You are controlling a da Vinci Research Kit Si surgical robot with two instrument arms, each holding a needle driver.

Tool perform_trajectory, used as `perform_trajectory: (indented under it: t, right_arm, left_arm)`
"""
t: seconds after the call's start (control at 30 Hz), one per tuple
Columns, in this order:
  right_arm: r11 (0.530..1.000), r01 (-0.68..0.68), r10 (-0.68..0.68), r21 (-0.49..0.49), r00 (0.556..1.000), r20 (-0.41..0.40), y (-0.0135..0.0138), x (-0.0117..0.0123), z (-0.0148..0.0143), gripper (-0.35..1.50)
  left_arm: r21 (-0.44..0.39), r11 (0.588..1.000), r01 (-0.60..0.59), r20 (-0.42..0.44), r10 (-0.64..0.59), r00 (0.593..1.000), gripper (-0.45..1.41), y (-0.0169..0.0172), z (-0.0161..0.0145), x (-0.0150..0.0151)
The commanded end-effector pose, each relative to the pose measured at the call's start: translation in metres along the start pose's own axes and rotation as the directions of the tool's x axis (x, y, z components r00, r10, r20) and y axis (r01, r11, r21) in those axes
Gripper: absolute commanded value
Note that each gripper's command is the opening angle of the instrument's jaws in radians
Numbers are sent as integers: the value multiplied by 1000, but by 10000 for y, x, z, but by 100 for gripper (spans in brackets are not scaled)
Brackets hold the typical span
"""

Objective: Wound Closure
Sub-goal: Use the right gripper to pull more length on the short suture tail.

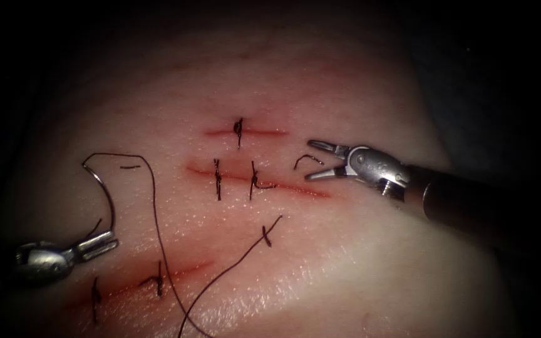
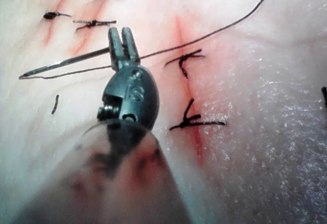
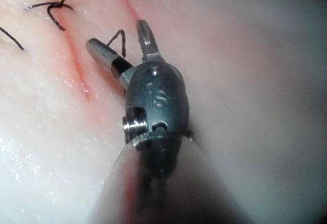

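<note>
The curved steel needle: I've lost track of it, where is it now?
The curved steel needle is on the endoscope view's left, out of the tissue, held far from its thread end by the left tool, arching above its fingers, left of the dark thread.

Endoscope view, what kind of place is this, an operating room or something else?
Likely a suturing practice bench, not an operating room: bare tissue with several short stitched cuts. The left tool holds the needle far from its tail, outside the tissue; the right tool is open, holding nothing.
</note>
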Motion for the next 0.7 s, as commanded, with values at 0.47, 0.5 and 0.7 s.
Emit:
perform_trajectory:
  t: [0.47, 0.5, 0.7]
  right_arm:
    - [1000, -12, 12, 2, 999, -50, 1, 6, 11, -35]
    - [1000, -15, 16, 3, 999, -52, 1, 9, 9, -35]
    - [1000, -22, 23, 5, 998, -61, 5, 25, 7, -35]
  left_arm:
    - [-2, 1000, 0, -1, 0, 1000, -45, 1, 6, -3]
    - [-2, 1000, 0, -1, 0, 1000, -45, 1, 6, -4]
    - [-2, 1000, 0, -1, 0, 1000, -45, 1, 6, -3]
